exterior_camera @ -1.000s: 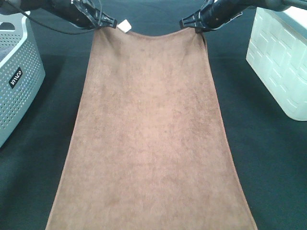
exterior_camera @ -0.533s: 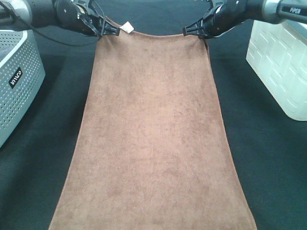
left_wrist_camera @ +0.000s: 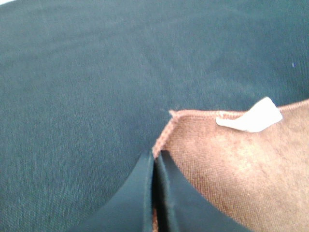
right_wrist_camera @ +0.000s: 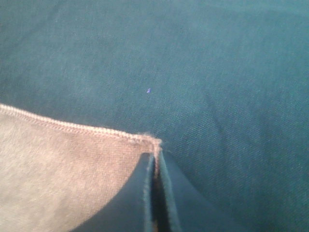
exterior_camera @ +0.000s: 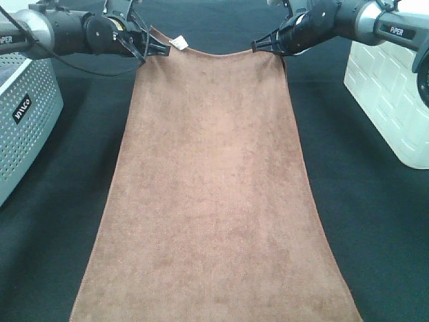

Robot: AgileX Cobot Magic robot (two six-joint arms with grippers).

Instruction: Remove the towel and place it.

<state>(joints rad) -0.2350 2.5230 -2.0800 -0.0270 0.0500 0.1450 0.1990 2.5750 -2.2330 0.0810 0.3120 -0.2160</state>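
Observation:
The brown towel [exterior_camera: 211,181] lies stretched lengthwise over the dark table, its far edge held up at both corners. My left gripper [exterior_camera: 159,49] is shut on the far left corner, next to the small white tag [exterior_camera: 177,43]. My right gripper [exterior_camera: 259,47] is shut on the far right corner. In the left wrist view the fingers [left_wrist_camera: 145,193] pinch the hem of the towel [left_wrist_camera: 231,169] beside the tag [left_wrist_camera: 251,117]. In the right wrist view the fingers [right_wrist_camera: 147,193] pinch the hemmed corner of the towel [right_wrist_camera: 63,164].
A grey perforated laundry basket [exterior_camera: 23,114] stands at the left edge. A white plastic bin [exterior_camera: 392,87] stands at the right. The dark tablecloth [exterior_camera: 375,221] shows on both sides of the towel.
Both grippers, still holding the towel's far corners, have moved slightly toward the near side and down. The towel's far edge has come with them.

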